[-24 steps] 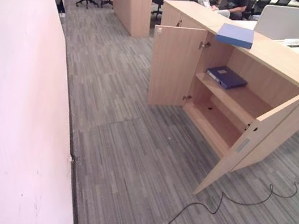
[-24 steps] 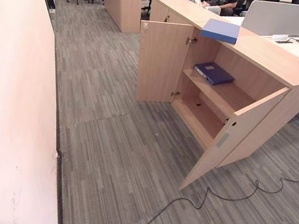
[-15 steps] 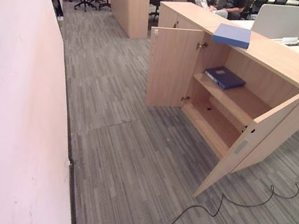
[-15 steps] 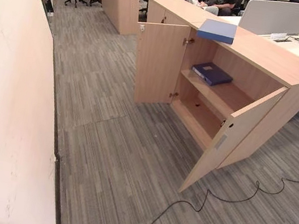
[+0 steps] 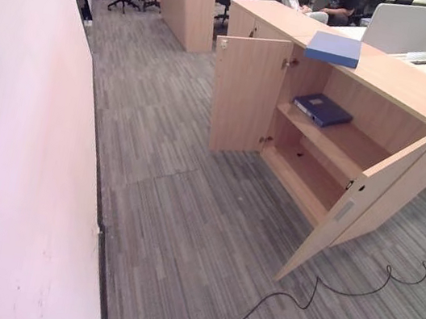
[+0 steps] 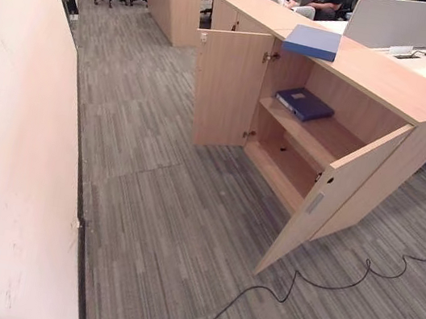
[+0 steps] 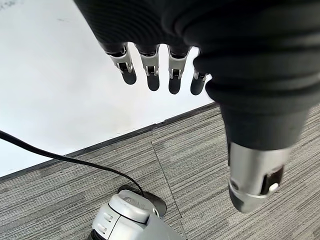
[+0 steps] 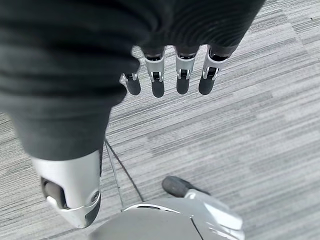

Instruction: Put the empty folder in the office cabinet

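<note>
The left hand and right hand hang relaxed, holding nothing, well away from the cabinet whose top's front edge carries the folder, so a careless approach could clip the open door.

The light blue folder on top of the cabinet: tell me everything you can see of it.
The light blue folder is a flat, rectangular, closed binder with a plain matte cover and a slightly darker blue edge facing the camera. It lies flat on the top of the light wooden office cabinet, near the front edge, above the open left door, turned a little askew to that edge. Only the cabinet top touches it. A darker blue folder lies separately on the upper shelf below.
</note>
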You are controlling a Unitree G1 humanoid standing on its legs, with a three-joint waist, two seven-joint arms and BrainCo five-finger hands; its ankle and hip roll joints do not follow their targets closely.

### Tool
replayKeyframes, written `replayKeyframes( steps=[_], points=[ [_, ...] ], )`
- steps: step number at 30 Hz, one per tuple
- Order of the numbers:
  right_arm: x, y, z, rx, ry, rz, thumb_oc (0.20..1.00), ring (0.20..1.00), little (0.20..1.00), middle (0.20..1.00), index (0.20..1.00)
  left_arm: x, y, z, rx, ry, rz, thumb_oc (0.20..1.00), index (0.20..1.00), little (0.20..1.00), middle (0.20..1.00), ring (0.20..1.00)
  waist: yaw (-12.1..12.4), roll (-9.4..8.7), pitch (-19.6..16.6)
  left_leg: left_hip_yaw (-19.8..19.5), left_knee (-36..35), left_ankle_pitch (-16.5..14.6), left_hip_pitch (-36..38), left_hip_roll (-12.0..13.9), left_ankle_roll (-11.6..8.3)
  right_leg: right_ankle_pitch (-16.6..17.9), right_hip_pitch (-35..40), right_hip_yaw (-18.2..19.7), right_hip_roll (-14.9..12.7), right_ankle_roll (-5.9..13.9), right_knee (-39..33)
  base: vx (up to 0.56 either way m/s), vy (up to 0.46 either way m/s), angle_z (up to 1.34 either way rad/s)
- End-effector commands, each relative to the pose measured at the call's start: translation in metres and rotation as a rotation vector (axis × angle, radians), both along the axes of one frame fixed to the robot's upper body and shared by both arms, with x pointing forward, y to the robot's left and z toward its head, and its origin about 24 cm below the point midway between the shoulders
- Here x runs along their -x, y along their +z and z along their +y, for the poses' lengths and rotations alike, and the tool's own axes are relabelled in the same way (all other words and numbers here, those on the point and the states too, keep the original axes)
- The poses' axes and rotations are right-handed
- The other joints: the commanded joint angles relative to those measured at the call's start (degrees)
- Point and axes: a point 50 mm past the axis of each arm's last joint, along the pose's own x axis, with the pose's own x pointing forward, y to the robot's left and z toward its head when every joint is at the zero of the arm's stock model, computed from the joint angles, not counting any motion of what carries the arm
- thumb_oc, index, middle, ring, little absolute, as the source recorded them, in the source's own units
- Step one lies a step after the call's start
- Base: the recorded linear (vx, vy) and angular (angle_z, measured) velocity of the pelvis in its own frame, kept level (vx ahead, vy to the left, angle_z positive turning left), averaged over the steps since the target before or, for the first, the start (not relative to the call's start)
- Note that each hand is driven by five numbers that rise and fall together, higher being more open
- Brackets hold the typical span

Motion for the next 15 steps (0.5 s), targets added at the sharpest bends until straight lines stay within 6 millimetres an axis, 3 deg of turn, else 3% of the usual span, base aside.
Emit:
replayKeyframes(
  steps=[1, 7, 10, 11, 13, 15],
  points=[
    [-0.012, 0.004, -0.011, 0.036, 0.012, -0.014, 1.000, 1.000, 1.000, 1.000, 1.000, -0.024, -0.002, -0.013, 0.039, 0.024, -0.056, 1.000, 1.000, 1.000, 1.000, 1.000, 0.9, -1.72, 2.4, -5.5, 7.4, -7.8, -2.5, -5.2, 2.41, 2.7, -2.8, -0.4, -0.6, 2.11, -1.3, 0.01, -0.059, 0.09],
    [-0.023, 0.004, -0.005, 0.031, 0.047, -0.057, 1.000, 1.000, 1.000, 1.000, 1.000, -0.037, 0.001, -0.009, 0.012, 0.061, -0.106, 1.000, 1.000, 1.000, 1.000, 1.000, 0.7, -2.78, 3.5, -5.4, 11.4, -9.6, -5.6, -5.6, 2.25, 2.2, -4.6, -0.3, -0.5, 1.80, -0.2, 0.03, -0.062, 0.03],
    [-0.032, 0.006, -0.005, 0.037, 0.070, -0.083, 1.000, 1.000, 1.000, 1.000, 1.000, -0.049, 0.003, -0.008, 0.008, 0.067, -0.154, 1.000, 1.000, 1.000, 1.000, 1.000, 0.9, -3.17, 5.5, -2.9, 21.7, -13.2, -11.3, -6.1, 0.98, 1.5, -5.5, -0.3, -0.5, 1.60, 0.5, -0.04, -0.056, -0.02],
    [-0.034, 0.007, -0.007, 0.049, 0.079, -0.083, 1.000, 1.000, 1.000, 1.000, 1.000, -0.051, 0.003, -0.009, 0.011, 0.070, -0.165, 1.000, 1.000, 1.000, 1.000, 1.000, 1.3, -2.56, 6.1, -2.3, 25.6, -13.6, -13.4, -6.3, 0.97, 1.2, -4.9, -0.2, -0.3, 1.41, 0.2, 0.05, -0.013, -0.04],
    [-0.034, 0.008, -0.012, 0.078, 0.102, -0.073, 1.000, 1.000, 1.000, 1.000, 1.000, -0.050, 0.003, -0.011, 0.014, 0.088, -0.176, 1.000, 1.000, 1.000, 1.000, 1.000, 2.0, -1.85, 7.4, -1.2, 28.6, -11.0, -18.5, -6.9, 1.33, 0.5, -2.9, -0.8, -0.6, 1.35, -0.4, 0.15, 0.041, -0.03],
    [-0.035, 0.008, -0.010, 0.072, 0.113, -0.077, 1.000, 1.000, 1.000, 1.000, 1.000, -0.046, 0.003, -0.010, 0.010, 0.111, -0.170, 1.000, 1.000, 1.000, 1.000, 1.000, 2.4, -2.25, 7.1, -0.7, 24.1, -8.6, -19.9, -6.4, 0.58, 0.3, -2.5, -0.9, -0.8, 1.52, -0.8, 0.21, 0.071, 0.11]
  ],
)
